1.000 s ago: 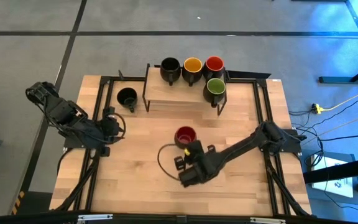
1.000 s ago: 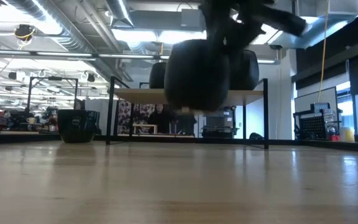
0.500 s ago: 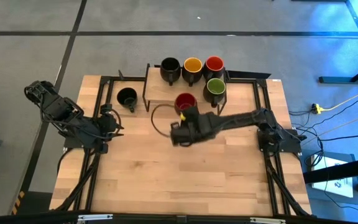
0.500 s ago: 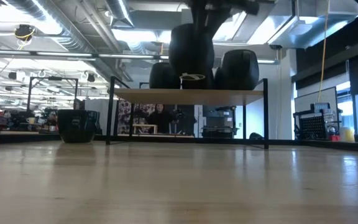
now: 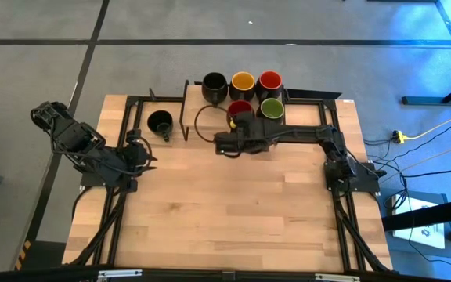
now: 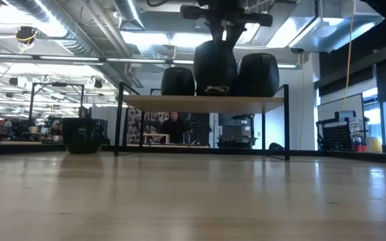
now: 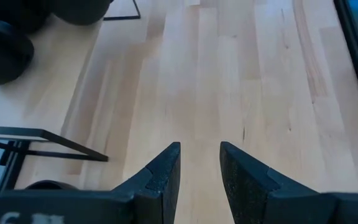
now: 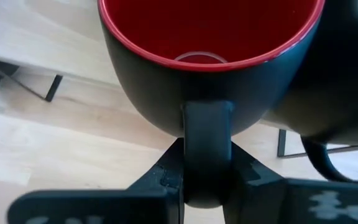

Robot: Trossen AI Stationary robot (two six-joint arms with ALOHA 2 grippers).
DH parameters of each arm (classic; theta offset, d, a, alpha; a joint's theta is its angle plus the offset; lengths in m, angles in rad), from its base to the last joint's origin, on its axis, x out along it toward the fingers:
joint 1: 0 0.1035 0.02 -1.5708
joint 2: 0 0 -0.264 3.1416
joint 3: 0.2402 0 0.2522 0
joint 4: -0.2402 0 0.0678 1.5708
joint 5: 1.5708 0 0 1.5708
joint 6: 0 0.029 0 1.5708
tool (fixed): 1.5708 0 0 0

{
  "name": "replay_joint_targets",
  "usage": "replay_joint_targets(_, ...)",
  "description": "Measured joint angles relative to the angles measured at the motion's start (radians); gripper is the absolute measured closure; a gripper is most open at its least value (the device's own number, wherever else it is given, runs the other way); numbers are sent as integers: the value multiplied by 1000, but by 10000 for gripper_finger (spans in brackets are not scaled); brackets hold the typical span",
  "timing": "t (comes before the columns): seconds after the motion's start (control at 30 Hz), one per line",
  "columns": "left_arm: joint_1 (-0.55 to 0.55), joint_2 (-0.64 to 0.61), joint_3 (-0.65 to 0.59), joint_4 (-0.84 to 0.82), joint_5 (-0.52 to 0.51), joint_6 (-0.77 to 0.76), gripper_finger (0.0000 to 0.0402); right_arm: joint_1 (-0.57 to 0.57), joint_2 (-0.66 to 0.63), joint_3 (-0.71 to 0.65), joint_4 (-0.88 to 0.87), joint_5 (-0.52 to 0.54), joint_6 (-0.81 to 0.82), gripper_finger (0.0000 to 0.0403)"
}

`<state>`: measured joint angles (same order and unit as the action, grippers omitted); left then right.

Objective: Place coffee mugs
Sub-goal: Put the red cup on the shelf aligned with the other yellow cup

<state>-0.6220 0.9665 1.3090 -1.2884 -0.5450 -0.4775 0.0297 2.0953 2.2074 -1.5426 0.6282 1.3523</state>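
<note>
The red-inside mug (image 5: 239,109) (image 8: 210,56) hangs in my right gripper (image 5: 239,126) (image 8: 207,163), which is shut on its handle over the shelf's (image 5: 210,119) near row, left of the green-inside mug (image 5: 271,108). In the low view the held mug (image 6: 214,67) hovers just above the shelf board (image 6: 203,101). Three mugs stand by their bases in the far row: a black one (image 5: 214,84), a yellow-orange one (image 5: 243,81) and a red one (image 5: 269,80). Another black mug (image 5: 160,121) stands on the table left of the shelf. My left gripper (image 5: 149,154) (image 7: 199,169) waits open near the table's left edge. My right gripper pinches the mug's handle (image 8: 207,134) between its two fingers, one on each flat side. It slants steeply down from the table's near side, with the handle pointing back toward the fingers. The mug is upright, mouth up, and seems lifted just clear of the shelf board.
The shelf stands on thin black legs (image 6: 120,120) at the table's far edge. The green-inside mug (image 8: 353,74) is close beside the held one. Black frame rails (image 5: 331,141) run along both table sides. Bare wood (image 5: 225,211) fills the near half.
My right gripper has carried the red-inside mug from the table's middle toward the far edge and upward, then down over the shelf's near row beside the green-inside mug. The mug has stayed upright and the gripper shut on it.
</note>
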Motion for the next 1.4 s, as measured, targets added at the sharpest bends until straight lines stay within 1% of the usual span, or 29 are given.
replay_joint_targets(0.33,0,0,0,0,-42,16,295,-34,0,-8,8,25,5,358)
replay_joint_targets(0.47,0,0,0,0,-43,17,295,-45,0,-21,12,-4,5,357)
replay_joint_targets(0.8,0,0,0,0,-43,17,295,-49,0,-29,23,-2,-3,355)
replay_joint_targets(0.93,0,0,0,0,-42,17,295,-57,0,-29,24,-20,-17,353)
replay_joint_targets(1.03,0,0,0,0,-42,17,295,-57,0,-29,24,-11,-18,339)
replay_joint_targets(1.27,0,0,0,6,-42,17,295,-57,0,-29,33,2,-16,278)
replay_joint_targets(1.4,0,0,0,7,-41,16,295,-57,0,-29,38,8,-20,253)
